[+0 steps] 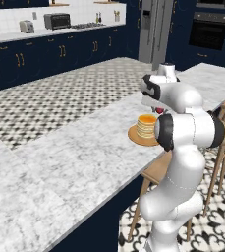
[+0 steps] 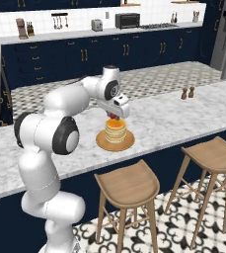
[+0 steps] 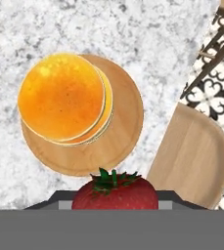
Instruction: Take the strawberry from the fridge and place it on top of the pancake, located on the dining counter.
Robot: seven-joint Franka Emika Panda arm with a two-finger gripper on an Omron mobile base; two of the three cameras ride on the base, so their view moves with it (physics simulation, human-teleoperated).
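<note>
While the arm bends low over the bench (image 2: 173,116), its tool (image 2: 115,116) hangs above the pancake (image 2: 115,132), clamped on the strawberry (image 3: 115,193).

Arm outstretched, fingers (image 2: 115,116) seemingly closed.

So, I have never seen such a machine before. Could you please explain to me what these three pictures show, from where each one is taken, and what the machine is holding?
The white machine is a robot arm in a simulated kitchen. Two pictures come from cameras on its base, behind the arm to its left and to its right, so both show the same scene. The third comes from a camera on the hand, looking down along the gripper.

On the marble dining counter sits a round plate with a pancake stack. Two small shakers stand further along, and wooden stools stand beside the counter.

The fingers are shut on a strawberry, held just above the pancake. In the hand view the berry sits off the stack's centre, near the plate's edge.
</note>
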